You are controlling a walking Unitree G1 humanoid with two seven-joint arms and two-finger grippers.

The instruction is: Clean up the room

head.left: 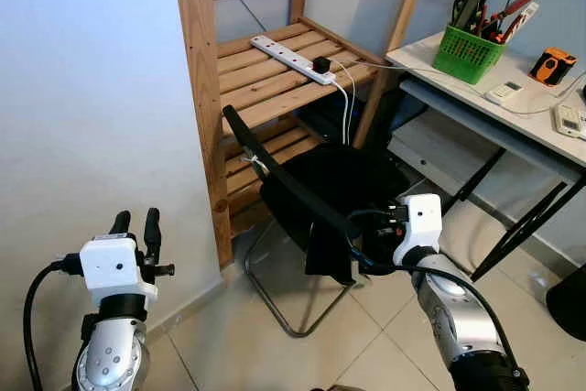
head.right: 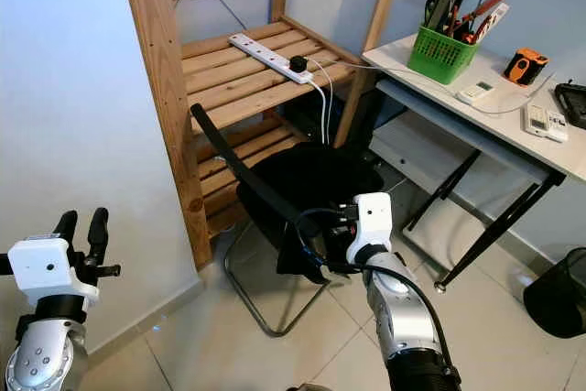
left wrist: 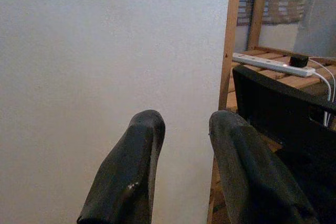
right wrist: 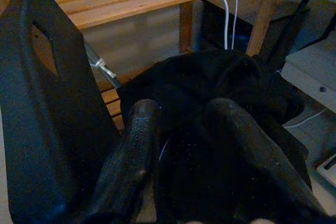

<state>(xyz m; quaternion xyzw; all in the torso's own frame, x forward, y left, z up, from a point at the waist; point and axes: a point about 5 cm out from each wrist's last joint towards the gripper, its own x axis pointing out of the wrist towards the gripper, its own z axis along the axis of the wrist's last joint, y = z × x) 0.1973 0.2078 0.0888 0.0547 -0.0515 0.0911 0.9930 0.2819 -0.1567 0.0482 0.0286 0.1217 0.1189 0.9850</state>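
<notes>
A black garment [head.left: 343, 180] lies heaped on the seat of a black folding chair [head.left: 275, 169], and a flap of it hangs over the seat's front edge. My right gripper [right wrist: 178, 111] is open at that front edge, its fingers [right wrist: 137, 145] held above the dark cloth [right wrist: 226, 77]. In the eye views those fingers are lost against the black fabric to the left of the white wrist [head.left: 421, 222]. Low at the left, beside the white wall, my left gripper [head.left: 135, 220] is raised and open, holding nothing; its fingers [left wrist: 134, 177] point toward the wall and the shelf post.
A wooden shelf unit [head.left: 197, 89] stands behind the chair and carries a white power strip [head.left: 291, 57] with cables. To the right is a white desk [head.left: 458, 80] with a green tool basket [head.left: 469, 50] and remotes [head.left: 569, 120]. A black bin [head.left: 569, 301] stands at far right on the tiled floor [head.left: 238, 336].
</notes>
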